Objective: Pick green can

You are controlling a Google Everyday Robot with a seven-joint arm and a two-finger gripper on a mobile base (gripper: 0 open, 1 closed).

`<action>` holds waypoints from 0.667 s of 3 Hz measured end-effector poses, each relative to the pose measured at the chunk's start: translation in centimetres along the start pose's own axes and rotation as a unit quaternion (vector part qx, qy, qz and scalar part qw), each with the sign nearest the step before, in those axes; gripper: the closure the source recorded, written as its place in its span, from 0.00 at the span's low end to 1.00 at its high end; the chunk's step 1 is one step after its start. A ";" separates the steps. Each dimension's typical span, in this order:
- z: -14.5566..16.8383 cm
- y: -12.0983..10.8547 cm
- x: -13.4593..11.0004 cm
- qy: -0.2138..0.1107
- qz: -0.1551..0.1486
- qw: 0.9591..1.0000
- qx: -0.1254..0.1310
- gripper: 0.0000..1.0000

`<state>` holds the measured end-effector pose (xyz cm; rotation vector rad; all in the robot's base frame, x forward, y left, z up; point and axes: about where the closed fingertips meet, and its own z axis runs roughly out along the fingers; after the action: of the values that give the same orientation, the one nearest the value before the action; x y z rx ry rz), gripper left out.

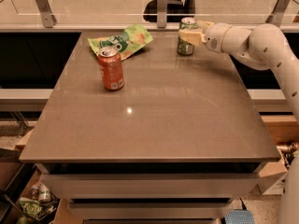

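The green can [185, 47] stands upright at the far right of the brown table [154, 120], its silver top showing. My gripper [186, 36] reaches in from the right on a white arm [261, 41]. Its pale fingers [189, 35] sit on either side of the can at mid-height, pressed against it. The can's base still rests on the table.
An orange-red can [110, 68] stands upright at the left-centre of the table. A flat green snack bag [122, 40] lies behind it near the far edge. A glass railing with metal posts [162, 6] runs just behind the table. Boxes and clutter sit on the floor around it.
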<state>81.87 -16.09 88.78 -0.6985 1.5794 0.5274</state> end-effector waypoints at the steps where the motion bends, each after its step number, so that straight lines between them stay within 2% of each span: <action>1: 0.2 0.2 0.2 -0.002 0.007 1.000 -0.013 1.00; 2: -0.3 0.3 -0.1 0.008 0.006 1.000 -0.020 1.00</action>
<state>81.42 -16.03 88.89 -0.7247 1.5922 0.5648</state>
